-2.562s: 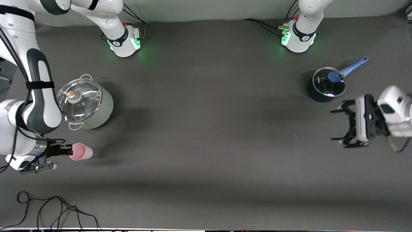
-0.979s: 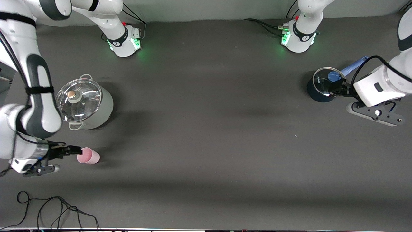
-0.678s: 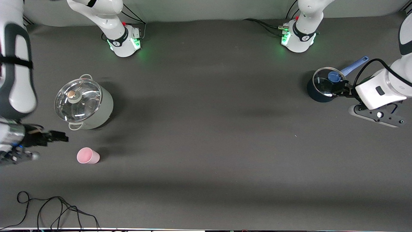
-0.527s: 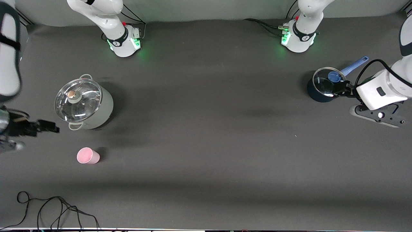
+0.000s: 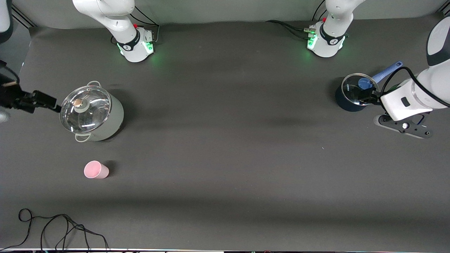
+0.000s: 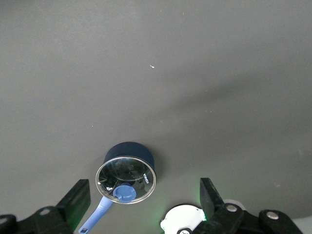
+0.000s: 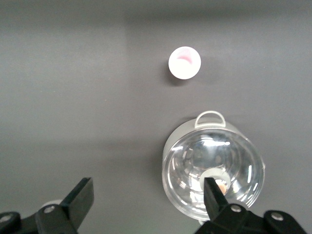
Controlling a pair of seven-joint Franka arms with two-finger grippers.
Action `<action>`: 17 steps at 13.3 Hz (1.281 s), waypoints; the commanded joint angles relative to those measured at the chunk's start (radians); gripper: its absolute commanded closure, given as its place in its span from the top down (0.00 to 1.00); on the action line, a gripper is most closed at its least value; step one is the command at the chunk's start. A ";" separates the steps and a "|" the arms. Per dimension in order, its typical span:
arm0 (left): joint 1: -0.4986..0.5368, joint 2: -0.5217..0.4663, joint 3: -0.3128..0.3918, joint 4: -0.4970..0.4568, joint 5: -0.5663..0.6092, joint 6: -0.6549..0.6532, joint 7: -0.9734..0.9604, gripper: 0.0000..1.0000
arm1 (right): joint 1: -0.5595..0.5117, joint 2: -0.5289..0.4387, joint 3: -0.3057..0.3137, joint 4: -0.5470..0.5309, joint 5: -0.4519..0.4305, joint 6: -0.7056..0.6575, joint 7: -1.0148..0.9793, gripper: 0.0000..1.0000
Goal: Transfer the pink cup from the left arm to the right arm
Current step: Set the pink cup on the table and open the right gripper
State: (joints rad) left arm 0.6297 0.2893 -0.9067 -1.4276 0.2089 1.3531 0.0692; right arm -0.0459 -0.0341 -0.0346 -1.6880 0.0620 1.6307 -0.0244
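The pink cup (image 5: 95, 170) (image 7: 184, 62) stands upright on the bench (image 5: 225, 158) near the right arm's end, toward the edge nearest the front camera, nearer that camera than the lidded grey pot (image 5: 92, 112) (image 7: 213, 168). Nothing holds it. The right gripper (image 5: 33, 100) (image 7: 146, 195) hangs beside that pot, jaws wide and empty. The left gripper (image 5: 369, 98) (image 6: 144, 195) hangs over the blue saucepan (image 5: 355, 93) (image 6: 126, 170) at the left arm's end, jaws wide and empty.

My fingers (image 7: 217, 195) look like matt black plastic, set against a matt dark grey table cover (image 5: 225, 158) that reads as smooth cloth or rubber. Pink cup (image 5: 95, 170): smooth plastic, low sheen; big pot (image 5: 93, 114) near it has a pale satin body under a glossy glass lid with a metal rim. Saucepan (image 5: 353, 94) at the left arm's end: dark matt body, glossy glass lid, blue plastic-looking knob and handle.
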 commanded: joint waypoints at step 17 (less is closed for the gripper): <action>-0.648 -0.346 0.818 -0.366 -0.155 0.394 0.121 1.00 | 0.037 0.037 -0.008 0.067 -0.073 0.029 0.020 1.00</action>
State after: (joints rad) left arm -0.0139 -0.0158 -0.1034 -1.7481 0.0537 1.6693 0.1951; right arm -0.0197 -0.0031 -0.0384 -1.6460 0.0105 1.6850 -0.0120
